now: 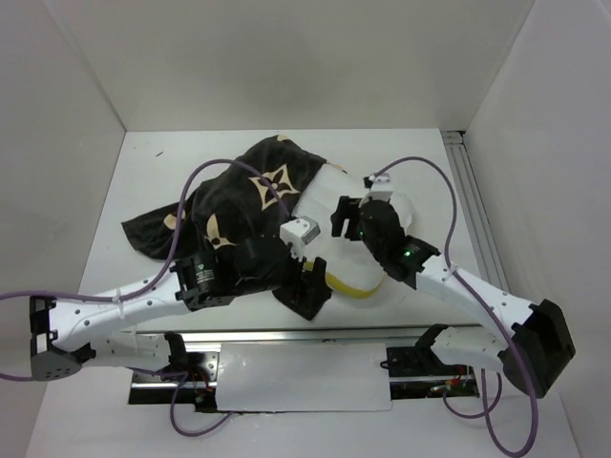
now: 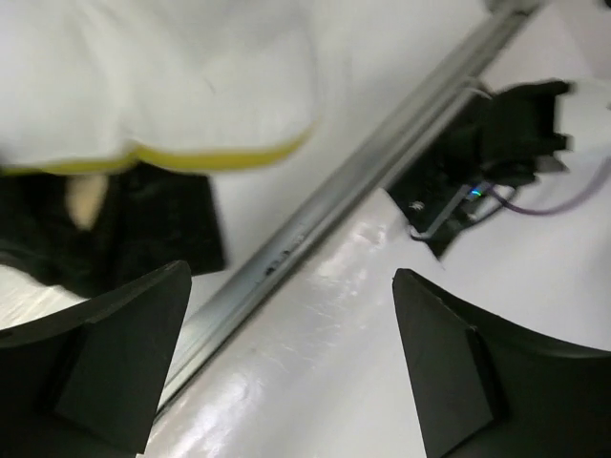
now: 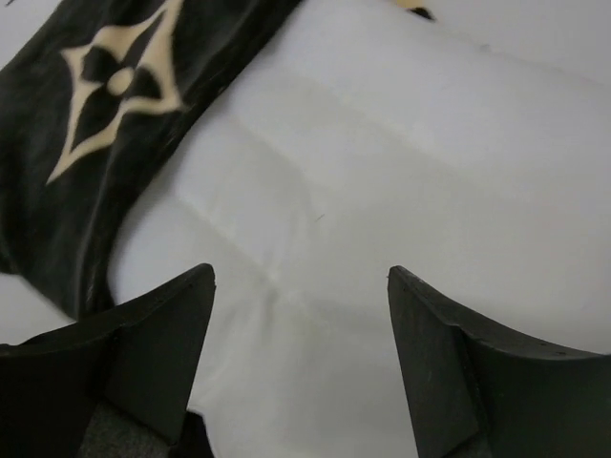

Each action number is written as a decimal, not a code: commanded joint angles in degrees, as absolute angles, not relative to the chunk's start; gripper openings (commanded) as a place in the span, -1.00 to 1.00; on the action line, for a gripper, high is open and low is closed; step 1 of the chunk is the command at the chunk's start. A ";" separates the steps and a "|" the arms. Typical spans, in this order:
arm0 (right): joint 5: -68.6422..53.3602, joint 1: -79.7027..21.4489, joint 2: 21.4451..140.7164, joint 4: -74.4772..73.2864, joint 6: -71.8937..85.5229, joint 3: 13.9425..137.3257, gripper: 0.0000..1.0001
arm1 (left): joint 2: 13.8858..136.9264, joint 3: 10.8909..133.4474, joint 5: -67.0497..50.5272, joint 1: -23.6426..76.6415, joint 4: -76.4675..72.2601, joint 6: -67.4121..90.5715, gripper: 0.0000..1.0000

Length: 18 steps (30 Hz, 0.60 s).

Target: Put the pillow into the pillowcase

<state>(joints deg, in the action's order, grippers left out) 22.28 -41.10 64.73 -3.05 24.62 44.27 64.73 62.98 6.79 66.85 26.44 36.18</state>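
The pillow (image 1: pixel 323 196) lies mid-counter (image 1: pixel 143 172), plump and white. It looks light and squashy, likely to sag if pinched in the middle, so its yellow-piped seam (image 2: pixel 220 157) looks the firmest hold. The pillowcase (image 1: pixel 239 200) overlaps its left side, limp plush that should bunch and slip; best gripped at its open hem. The left hand (image 2: pixel 289 286) gapes empty just beyond that seam, and the right hand (image 3: pixel 301 277) hovers spread over the pillow. No readable writing, only tan motifs.
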 commanded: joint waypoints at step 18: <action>11.17 -15.32 58.27 -13.10 23.11 46.85 0.72 | 118.19 117.04 14.68 39.99 37.70 13.11 0.94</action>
